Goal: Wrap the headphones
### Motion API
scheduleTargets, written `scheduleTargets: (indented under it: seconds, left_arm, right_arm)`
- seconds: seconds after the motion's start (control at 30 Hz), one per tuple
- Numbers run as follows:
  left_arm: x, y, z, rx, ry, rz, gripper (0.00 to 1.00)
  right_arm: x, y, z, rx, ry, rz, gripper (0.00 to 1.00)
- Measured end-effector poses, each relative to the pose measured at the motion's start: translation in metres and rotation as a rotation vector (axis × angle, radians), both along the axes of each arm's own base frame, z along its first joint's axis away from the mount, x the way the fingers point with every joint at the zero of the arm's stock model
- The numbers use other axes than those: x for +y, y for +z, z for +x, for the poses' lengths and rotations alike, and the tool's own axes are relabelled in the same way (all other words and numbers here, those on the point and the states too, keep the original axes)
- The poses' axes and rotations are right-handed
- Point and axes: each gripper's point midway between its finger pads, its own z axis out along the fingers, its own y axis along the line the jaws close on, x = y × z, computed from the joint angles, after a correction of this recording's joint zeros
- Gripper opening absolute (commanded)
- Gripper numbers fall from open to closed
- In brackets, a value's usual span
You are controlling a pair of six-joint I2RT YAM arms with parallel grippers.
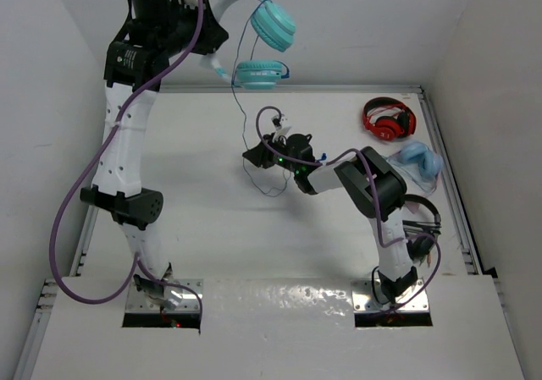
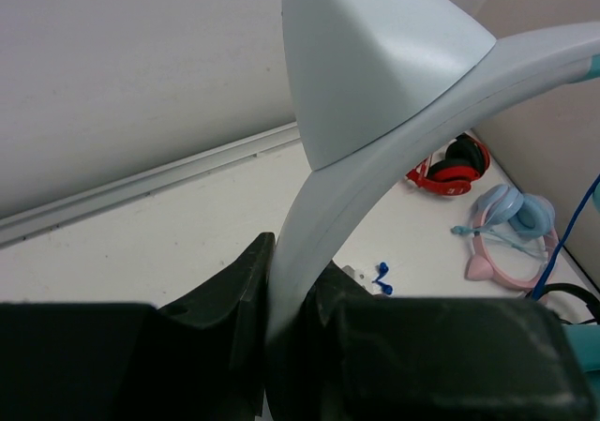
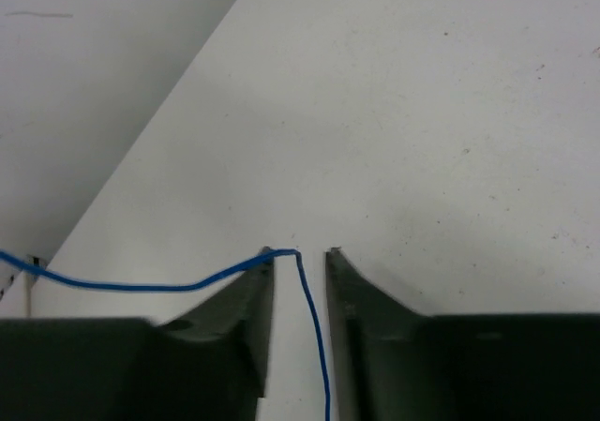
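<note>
My left claw (image 2: pixel 295 262): clenched on the headphones (image 1: pixel 273 24), 12 o'clock.
My right claw (image 3: pixel 300 250): parted around the cable (image 3: pixel 141 285).
Next: pinch, then wind.

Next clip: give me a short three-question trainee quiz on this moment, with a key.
1. True or false: the left tool holds the headphones by an ear cup.
2. The cable runs: A) between the right tool's fingers; B) wound tight round both ear cups; C) taped to the back wall.
3. What colour is the spare pair lying farthest back on the right?
Key: 1 false, it grips the headband; 2 A; 3 red.
</note>
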Motion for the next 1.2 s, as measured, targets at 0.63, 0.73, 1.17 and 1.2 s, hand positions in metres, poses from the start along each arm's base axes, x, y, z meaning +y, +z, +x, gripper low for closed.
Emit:
scheduleTargets:
  seconds: [0.63,0.73,1.17,1.2]
  left_arm:
    - [-0.005,0.000,-0.003,0.002,-0.030,-0.008,0.00]
    - [-0.005,0.000,-0.003,0.002,-0.031,-0.008,0.00]
    - [-0.006,0.001,-0.004,0.007,-0.038,-0.017,0.00]
    - [-0.006,0.001,-0.004,0.007,-0.037,-0.017,0.00]
  right_arm:
    - [0.039,-0.004,-0.017,0.031,0.114,0.035,0.44]
    - [0.043,-0.004,-0.022,0.035,0.127,0.035,0.36]
    - [0.052,-0.023,-0.026,0.120,0.089,0.084,0.00]
    - [0.050,-0.024,-0.024,0.118,0.074,0.085,0.00]
